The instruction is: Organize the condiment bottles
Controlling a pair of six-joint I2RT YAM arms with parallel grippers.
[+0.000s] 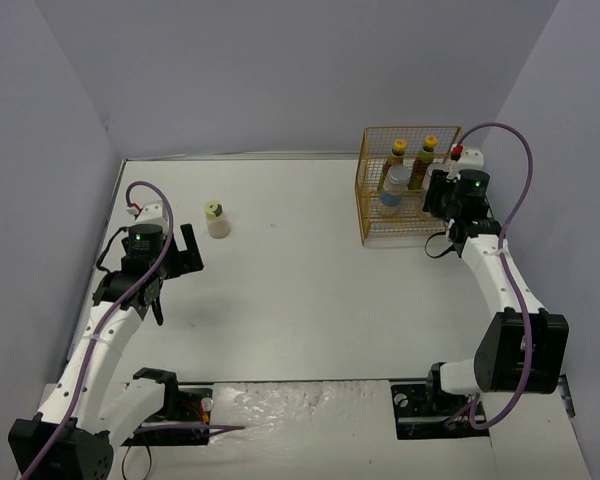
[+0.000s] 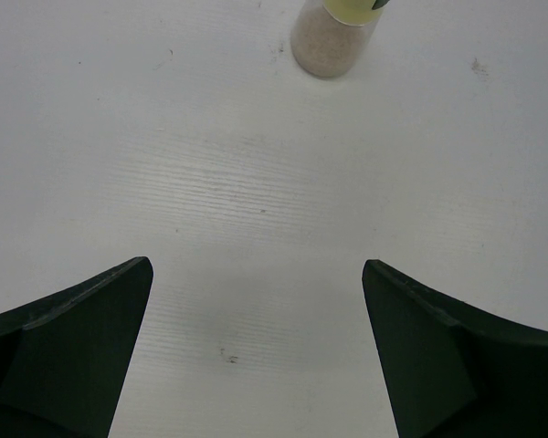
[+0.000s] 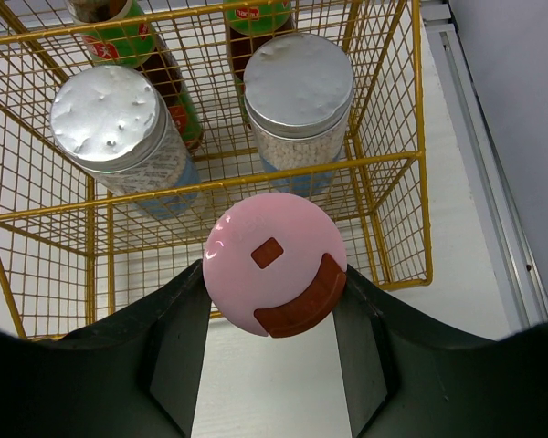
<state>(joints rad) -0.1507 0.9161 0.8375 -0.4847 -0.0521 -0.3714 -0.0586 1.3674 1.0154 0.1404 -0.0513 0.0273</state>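
Note:
My right gripper is shut on the pink-capped bottle and holds it just over the near rim of the yellow wire basket. In the top view the right gripper is at the basket's right side and hides that bottle. Two silver-lidded bottles and two tall dark yellow-capped bottles stand inside the basket. The yellow-green-capped bottle stands alone on the table at the left; it also shows in the left wrist view. My left gripper is open and empty, short of it.
The basket stands at the table's back right corner, close to the right wall. A raised table edge strip runs just right of the basket. White table surface lies between the two arms.

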